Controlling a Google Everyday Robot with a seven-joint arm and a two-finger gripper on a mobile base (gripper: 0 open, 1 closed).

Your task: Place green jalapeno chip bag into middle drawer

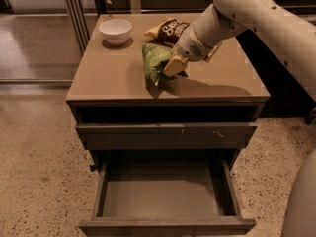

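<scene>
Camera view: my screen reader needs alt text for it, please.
The robot's gripper holds a green chip bag just above a cabinet top, near a white bowl and a brown chip bag; below, a drawer stands open and empty.

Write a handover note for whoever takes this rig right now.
Gripper: holding the green bag.
Green bag: just above the cabinet top, in front of the brown bag. A bowl sits back left.
Drawer: pulled open below.
Done: drawer open, bag gripped.
Left: carry the bag to the drawer, release.
</scene>
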